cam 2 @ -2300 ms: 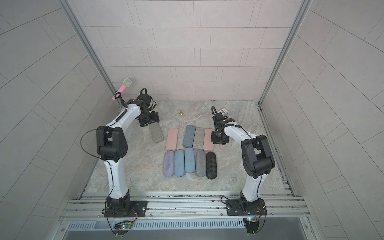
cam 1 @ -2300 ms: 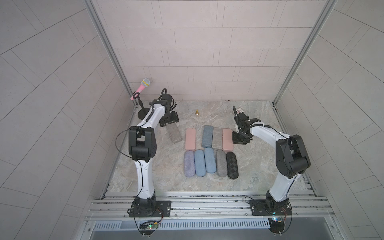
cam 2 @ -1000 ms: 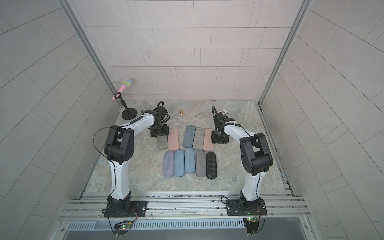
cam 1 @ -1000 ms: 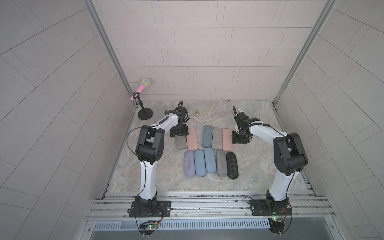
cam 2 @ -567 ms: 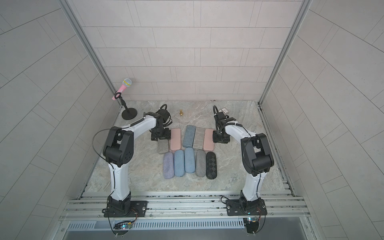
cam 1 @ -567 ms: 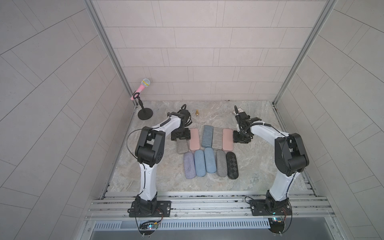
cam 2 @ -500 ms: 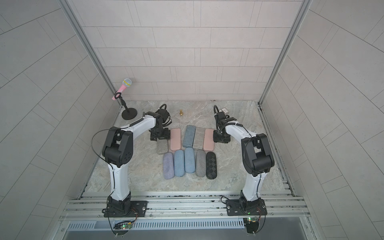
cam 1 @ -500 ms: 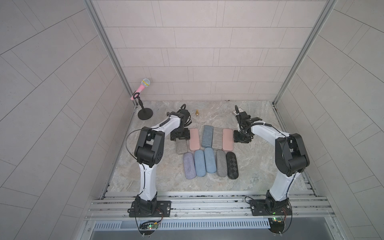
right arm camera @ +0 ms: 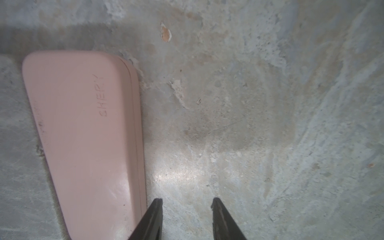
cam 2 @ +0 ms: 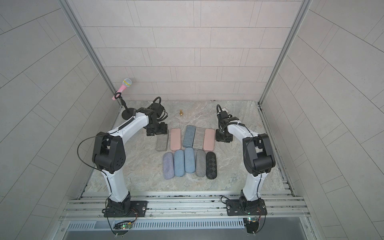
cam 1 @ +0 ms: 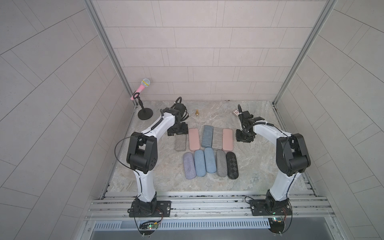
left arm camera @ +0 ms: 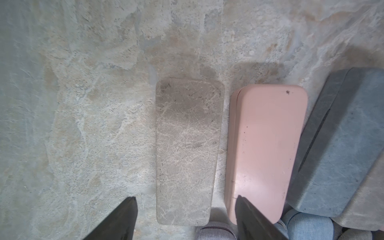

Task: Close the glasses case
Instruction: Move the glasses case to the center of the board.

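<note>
The grey case [left arm camera: 187, 153], carried in, now lies flat just beside the pink case [left arm camera: 264, 149], seemingly shut, so the task looks done. The left gripper [left arm camera: 185, 197] has released it, fingers wide apart; the right gripper [right arm camera: 187, 199], beyond the pink case, is empty, fingers partly apart.

Stone-look tabletop [cam 1: 259, 166] carries ten glasses cases [cam 1: 209, 160], a microphone stand [cam 1: 145, 114].
</note>
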